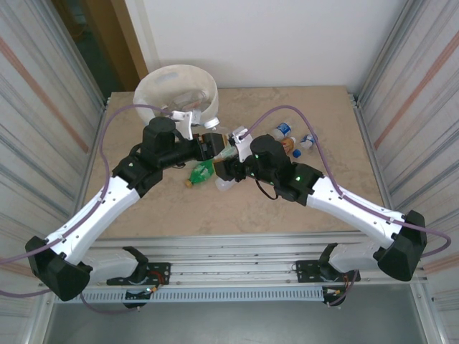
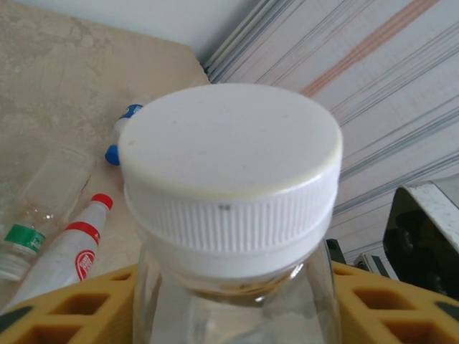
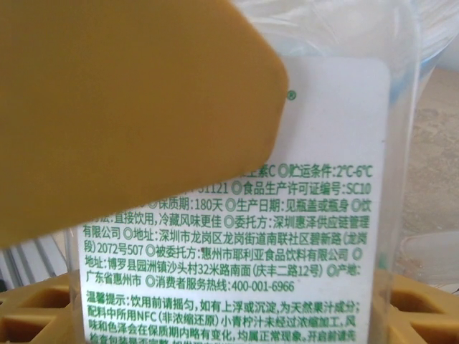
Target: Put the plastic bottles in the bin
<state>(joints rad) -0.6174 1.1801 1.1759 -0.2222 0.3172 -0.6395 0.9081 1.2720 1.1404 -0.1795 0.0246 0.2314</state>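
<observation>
In the left wrist view a clear plastic bottle with a wide white ribbed cap (image 2: 229, 165) stands between my yellow fingers (image 2: 64, 304): the left gripper (image 2: 237, 308) is still closing on it. My right gripper (image 3: 229, 301) is shut on a clear bottle with a white label printed in green (image 3: 301, 244); one yellow finger (image 3: 129, 107) covers its upper part. In the top view both grippers, left (image 1: 214, 145) and right (image 1: 228, 170), meet mid-table, right of the round cream-white bin (image 1: 176, 86). A green bottle (image 1: 201, 172) lies just below them.
Blue-capped bottles (image 1: 283, 130) and a brown one (image 1: 292, 147) lie to the right of the grippers. The left wrist view shows a red-capped white bottle (image 2: 72, 251), a clear bottle with a green label (image 2: 36, 215) and a blue cap (image 2: 118, 140) on the table. Corrugated walls stand on both sides.
</observation>
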